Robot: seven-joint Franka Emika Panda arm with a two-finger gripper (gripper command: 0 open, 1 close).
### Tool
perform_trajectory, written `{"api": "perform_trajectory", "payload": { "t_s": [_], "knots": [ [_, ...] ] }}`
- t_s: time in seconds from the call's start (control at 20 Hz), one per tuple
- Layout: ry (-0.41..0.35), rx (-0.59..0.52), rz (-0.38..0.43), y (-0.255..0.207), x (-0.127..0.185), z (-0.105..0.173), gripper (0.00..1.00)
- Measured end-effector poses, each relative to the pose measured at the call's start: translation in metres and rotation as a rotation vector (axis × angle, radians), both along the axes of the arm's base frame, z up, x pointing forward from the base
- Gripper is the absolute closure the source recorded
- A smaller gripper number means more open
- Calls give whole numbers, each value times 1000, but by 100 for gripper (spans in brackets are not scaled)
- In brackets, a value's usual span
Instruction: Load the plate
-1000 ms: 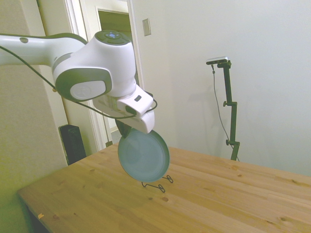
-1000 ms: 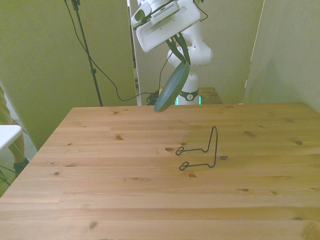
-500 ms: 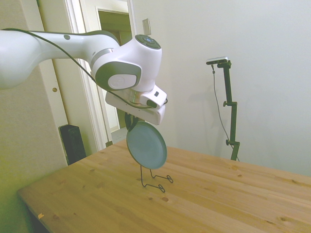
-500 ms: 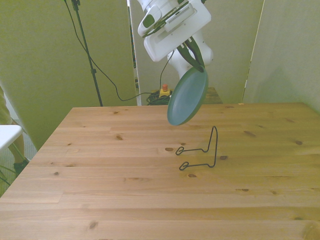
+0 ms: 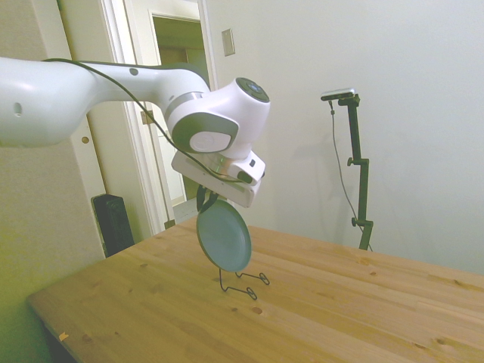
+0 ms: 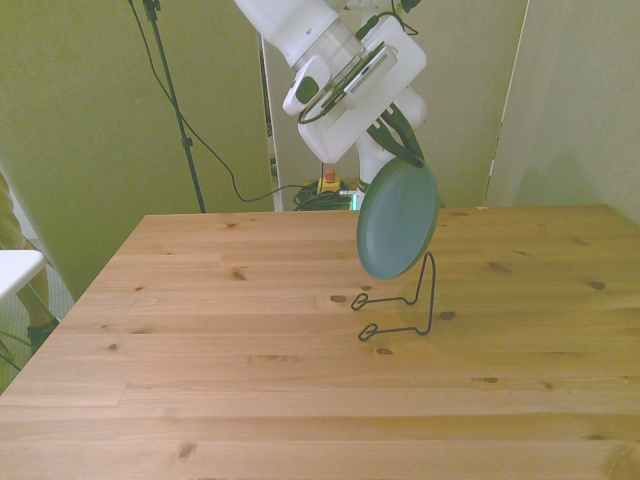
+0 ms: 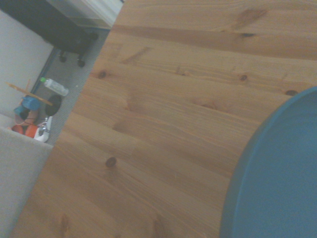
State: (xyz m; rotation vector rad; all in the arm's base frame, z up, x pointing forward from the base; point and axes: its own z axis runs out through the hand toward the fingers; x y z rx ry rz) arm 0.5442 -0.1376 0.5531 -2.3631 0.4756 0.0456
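The teal-green plate [image 5: 224, 238] [image 6: 397, 220] hangs nearly upright in the air, held by its top rim. My gripper [image 5: 204, 198] [image 6: 403, 150] is shut on that rim. The plate's lower edge hovers just above the thin black wire stand [image 5: 240, 283] [image 6: 405, 305], in front of the stand's tall upright loop. Up close in the wrist view, the plate [image 7: 277, 173] fills one corner over the wooden table [image 7: 163, 109].
The wooden table [image 6: 220, 370] spreads wide around the stand. Off the table's edge, the wrist view shows floor clutter [image 7: 34, 109]. A black tripod with a hanging cable [image 6: 175, 100] stands behind the table at the front view's left.
The arm has carried the plate toward the front view's right and lower, from beside the stand to right above it. The plate has turned more face-on to the front camera.
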Motion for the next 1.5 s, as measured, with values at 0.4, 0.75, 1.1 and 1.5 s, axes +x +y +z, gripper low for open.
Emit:
{"api": "perform_trajectory", "payload": {
  "t_s": [0.4, 0.75, 1.1, 1.5],
  "knots": [
    [25, 54, 51, -12, 29, -19, 100],
    [38, 69, 75, -8, 39, -38, 100],
    [53, 76, 79, -5, 44, -50, 100],
    [63, 80, 73, -4, 50, -64, 100]
  ]
}}
